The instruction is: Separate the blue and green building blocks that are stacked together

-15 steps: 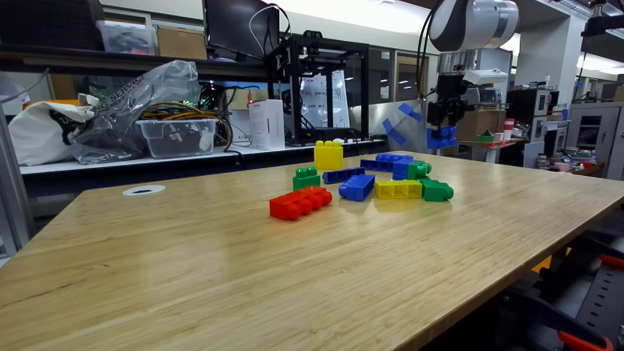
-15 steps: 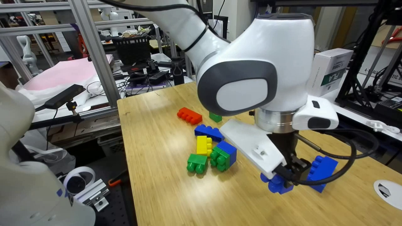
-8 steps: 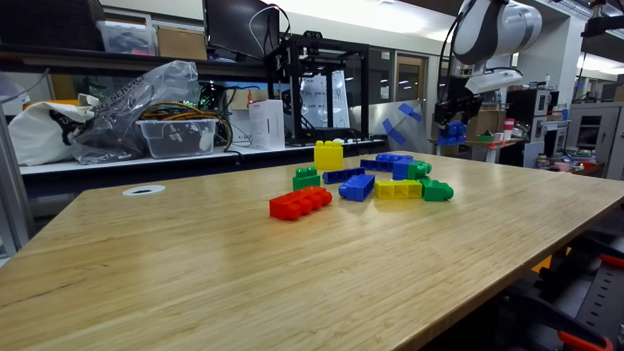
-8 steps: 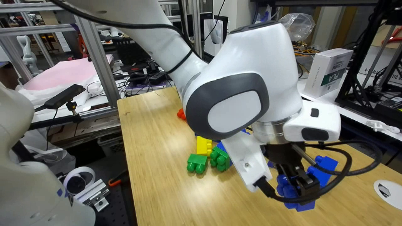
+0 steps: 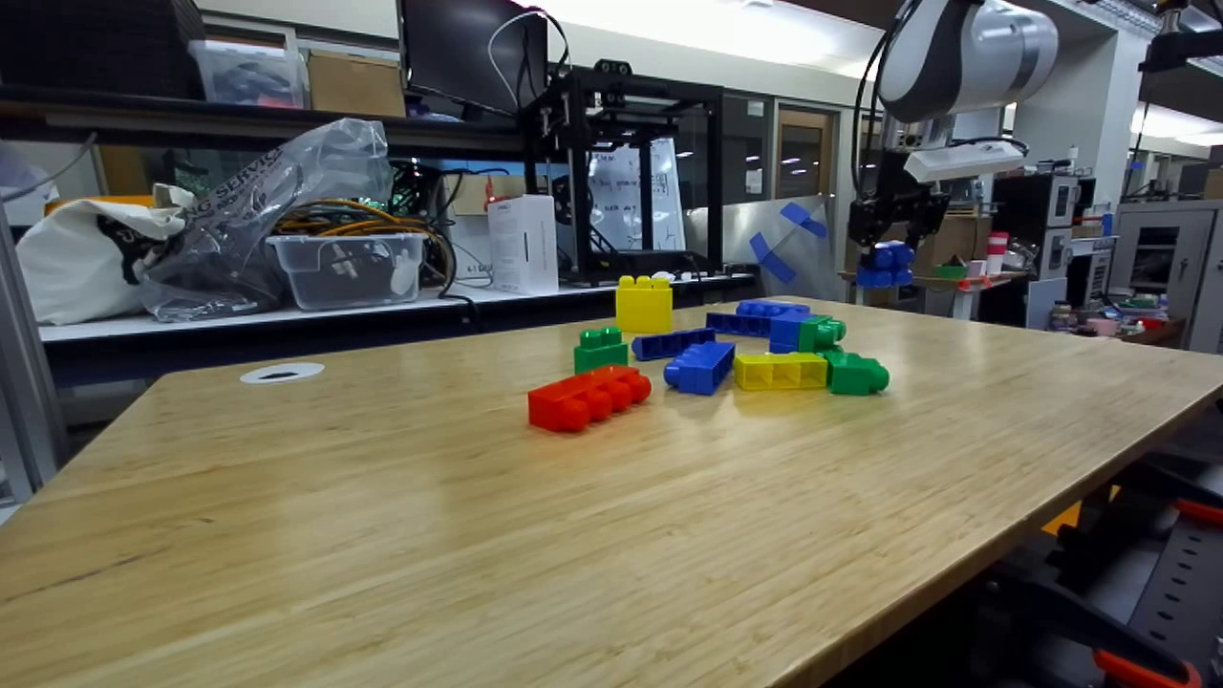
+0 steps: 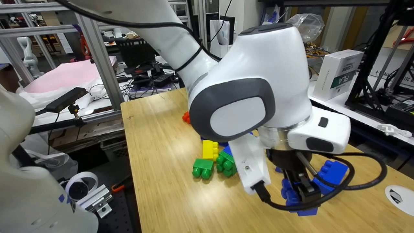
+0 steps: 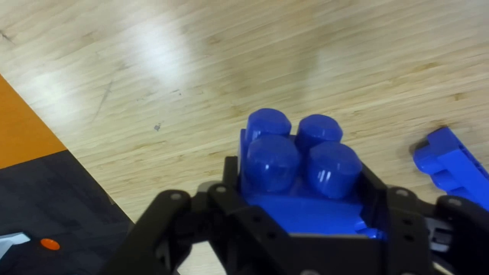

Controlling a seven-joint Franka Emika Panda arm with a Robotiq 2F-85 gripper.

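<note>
In the wrist view, nearest us, the black tool (image 7: 300,173) is closed about opposite sides of a glossy bright-blue plastic block (image 7: 298,187) with four round studs, parted only by its width. We see no green on it and hold it clear of the pale wood-grained worktop (image 5: 430,535); whether it is the task's blue piece, already freed, we cannot tell.

Left of the tool in both exterior views, and lower by our judgement, a glossy blue plastic brick (image 5: 784,334) sits flush against a studded green plastic brick (image 5: 820,333); they look stacked. Their joined axis lies level, green studs pointing sideways, so we think parting them calls for a pull along that line, once our grip is free. In an exterior view our white robot arm (image 6: 278,64) partly hides the blue.

Around them the worktop bears a hollow yellow plastic brick (image 5: 781,371) just beside a squat green plastic brick (image 5: 853,373), and a studded red plastic brick (image 5: 583,398) well apart. Farther off stand an upright white box (image 5: 524,244) and a black open frame (image 5: 578,182).
</note>
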